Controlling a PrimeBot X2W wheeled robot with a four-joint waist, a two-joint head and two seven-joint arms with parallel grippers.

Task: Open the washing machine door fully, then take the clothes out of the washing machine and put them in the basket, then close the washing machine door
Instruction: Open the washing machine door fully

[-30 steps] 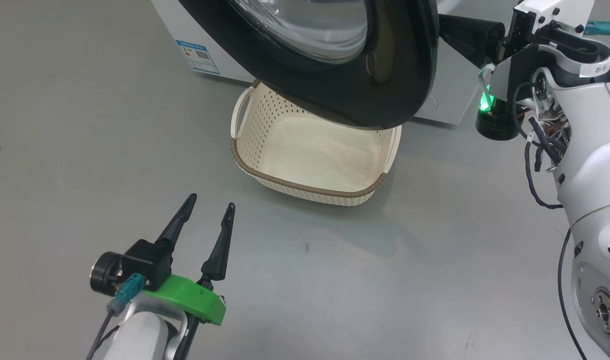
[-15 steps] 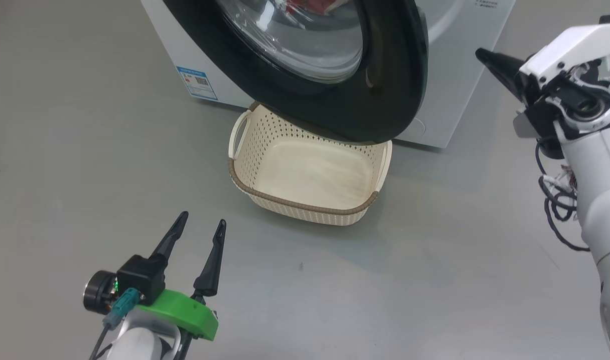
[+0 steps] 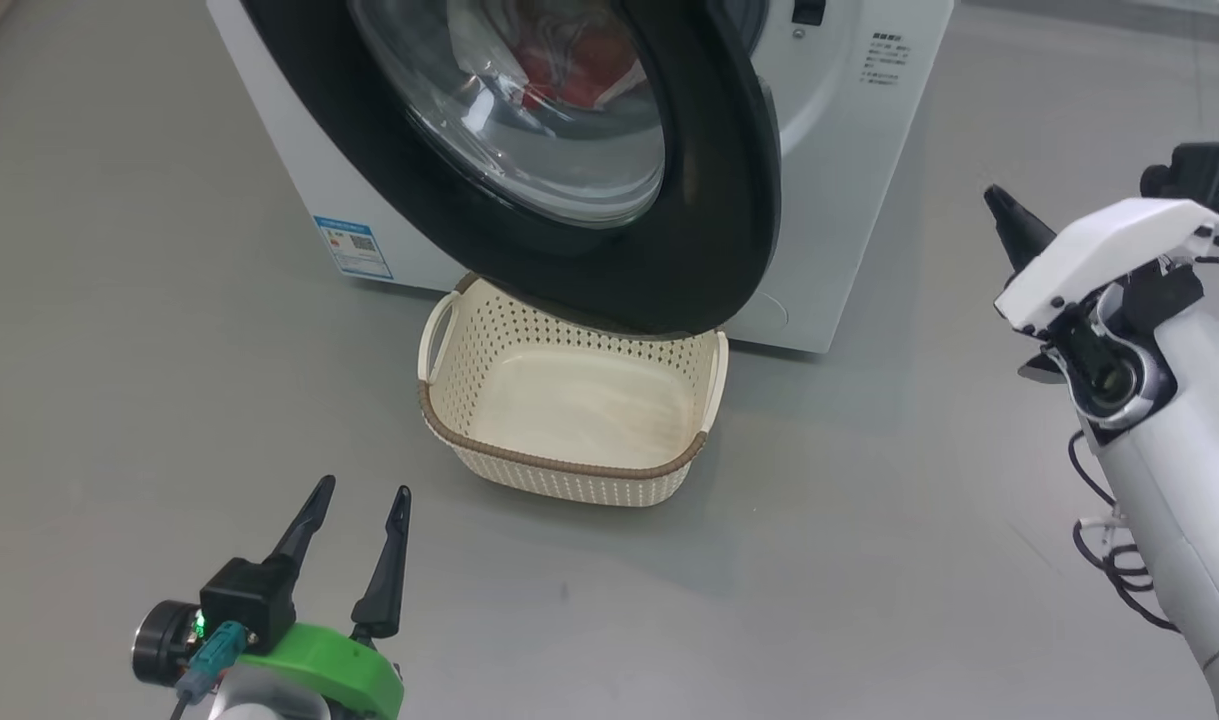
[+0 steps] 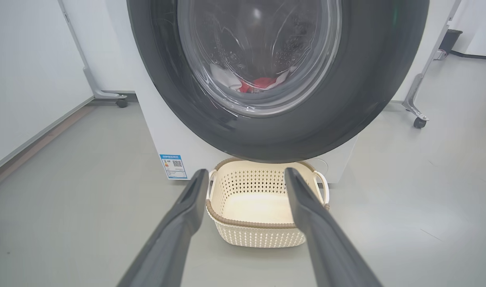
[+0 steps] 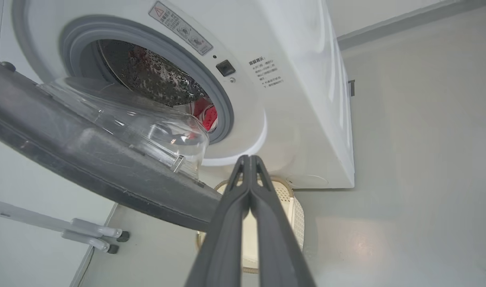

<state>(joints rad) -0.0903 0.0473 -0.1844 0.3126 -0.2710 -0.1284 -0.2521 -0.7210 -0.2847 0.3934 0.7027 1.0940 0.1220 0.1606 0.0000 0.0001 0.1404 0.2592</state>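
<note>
The white washing machine stands at the top of the head view. Its door, black-rimmed with a glass bowl, hangs partly open over the far edge of the cream basket, which holds nothing. Red and white clothes lie in the drum, seen through the glass; the clothes also show past the grey ring. My left gripper is open well above the floor, short of the basket. My right gripper is shut and empty, well right of the door; in its wrist view the right gripper points at the machine's front below the opening.
Grey floor lies all around the basket. A blue label marks the machine's lower left corner. Wheeled frame legs stand right of the machine, and another leg stands left by a white wall.
The head camera has tilted, so more of the machine shows. My right gripper has drawn away from the door's right edge, out to the right. The left gripper stays open.
</note>
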